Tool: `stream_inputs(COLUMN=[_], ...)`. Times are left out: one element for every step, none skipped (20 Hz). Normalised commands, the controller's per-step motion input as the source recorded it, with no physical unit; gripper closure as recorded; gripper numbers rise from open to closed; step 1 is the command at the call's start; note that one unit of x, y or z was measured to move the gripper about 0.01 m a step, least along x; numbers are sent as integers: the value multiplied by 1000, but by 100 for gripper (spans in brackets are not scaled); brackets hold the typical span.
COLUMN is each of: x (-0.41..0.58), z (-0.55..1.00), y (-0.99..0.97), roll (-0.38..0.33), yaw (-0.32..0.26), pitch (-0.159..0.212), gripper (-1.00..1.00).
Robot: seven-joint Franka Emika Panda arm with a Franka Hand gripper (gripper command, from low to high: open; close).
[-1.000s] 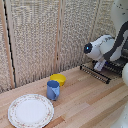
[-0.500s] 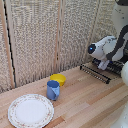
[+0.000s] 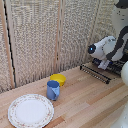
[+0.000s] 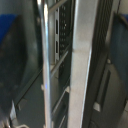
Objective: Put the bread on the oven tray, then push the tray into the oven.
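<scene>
In the exterior view my white clamp [image 3: 104,64] hangs at the exterior view's right, right over the oven pan [image 3: 96,73], a dark tray of wire bars sticking out of the dark oven [image 3: 118,67]. The bread is out of view in both frames. The wrist view is blurred and very close. It shows the oven pan's metal bars [image 4: 47,60] running between my dark-blue fingers [image 4: 121,45], which sit at opposite edges of the picture, far apart. The clamp looks open, with nothing pinched.
A blue mug [image 3: 53,90] stands on the wooden table [image 3: 90,105], with a round yellow bowl [image 3: 58,79] just behind it. A patterned white plate [image 3: 30,111] lies nearer the front, at the exterior view's left. A woven screen backs the table.
</scene>
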Motion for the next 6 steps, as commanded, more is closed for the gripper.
stream_inputs(x=[0, 46, 149, 146, 157, 220], z=[300, 263, 129, 66, 0, 63], y=[46, 29, 71, 177, 397, 557], roll=[91, 105, 85, 55, 16, 0], yaw=[0, -11, -64, -71, -80, -79], pitch=[0, 0, 0, 0, 13, 88], gripper=[-100, -100, -100, -100, -100, -100])
